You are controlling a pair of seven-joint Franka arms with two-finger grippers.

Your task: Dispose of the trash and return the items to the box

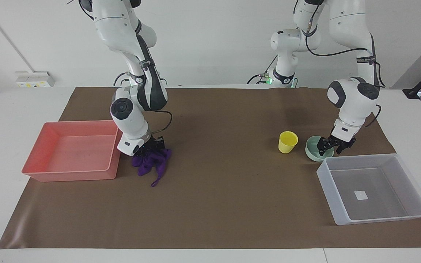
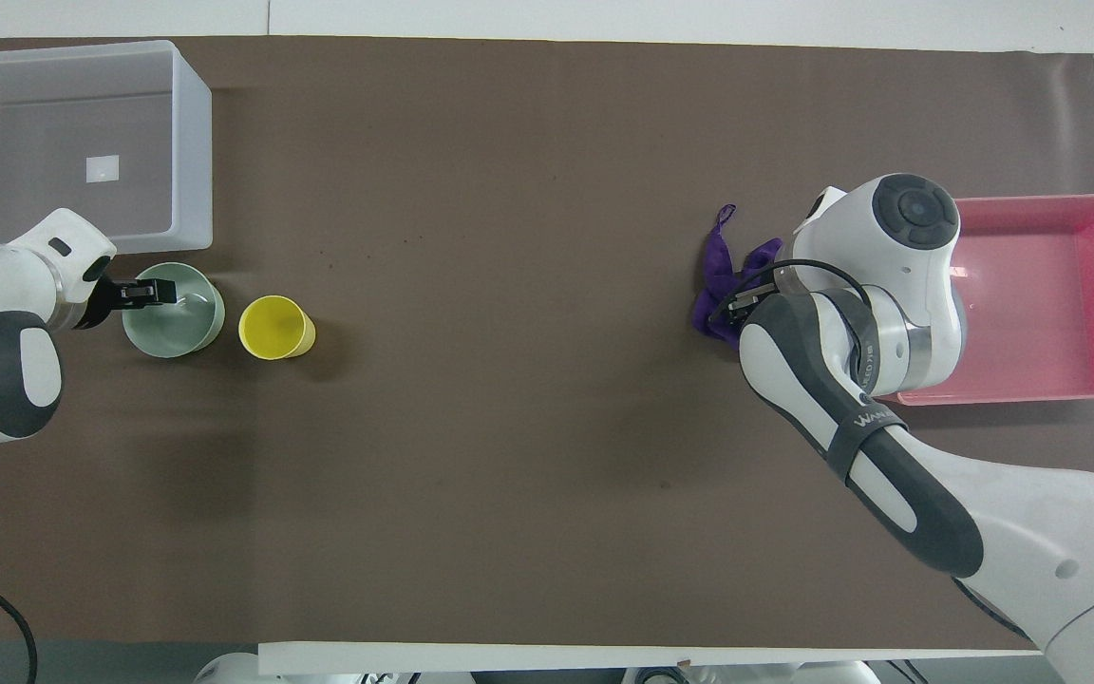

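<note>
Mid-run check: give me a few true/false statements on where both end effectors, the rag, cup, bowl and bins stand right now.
1. The right end effector is down on the purple rag. True.
2. The rag lies in the pink tray. False: it lies on the mat beside the tray.
3. The left end effector is at the mint-green bowl. True.
4. The yellow cup sits in the translucent bin. False: it stands on the mat beside the bowl.
</note>
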